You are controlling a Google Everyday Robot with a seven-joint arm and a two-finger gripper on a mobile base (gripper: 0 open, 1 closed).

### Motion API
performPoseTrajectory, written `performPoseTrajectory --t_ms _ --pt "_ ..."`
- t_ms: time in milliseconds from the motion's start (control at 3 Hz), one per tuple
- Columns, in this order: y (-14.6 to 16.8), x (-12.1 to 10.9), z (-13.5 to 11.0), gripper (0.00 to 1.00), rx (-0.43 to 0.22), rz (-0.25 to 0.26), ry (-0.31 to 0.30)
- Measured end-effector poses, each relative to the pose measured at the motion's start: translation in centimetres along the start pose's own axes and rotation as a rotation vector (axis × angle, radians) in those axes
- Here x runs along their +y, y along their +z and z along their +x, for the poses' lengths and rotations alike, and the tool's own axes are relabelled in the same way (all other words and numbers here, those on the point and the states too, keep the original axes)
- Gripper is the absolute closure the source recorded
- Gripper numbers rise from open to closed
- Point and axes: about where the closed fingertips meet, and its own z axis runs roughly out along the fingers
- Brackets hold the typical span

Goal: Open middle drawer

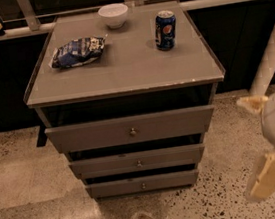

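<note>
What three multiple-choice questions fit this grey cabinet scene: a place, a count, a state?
1. Where is the robot's cream gripper? A on the cabinet top; B right of the grey three-drawer cabinet, over the floor; C at a knob.
2. How many small round metal knobs show? A two; B three; C five.
3. The blue soda can is: A upright; B lying down; C crushed.
B: it hangs clear of the grey flat-fronted middle drawer. B: one per drawer front. A: its top faces up.
</note>
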Motion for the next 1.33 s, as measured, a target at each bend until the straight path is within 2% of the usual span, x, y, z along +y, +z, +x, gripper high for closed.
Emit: performPoseTrajectory --t_ms 333,667,1000,1333 --pt "4.8 4.0 1.9 0.0 0.019 -0.052 0.021" --pt "9.7 6.7 4.2 0.0 0.03 -0.113 0.061" --pt "14.9 7.8 6.2 0.0 0.044 -0.181 0.119" --pt "19.6 7.4 7.5 0.0 0.084 -0.241 0.18"
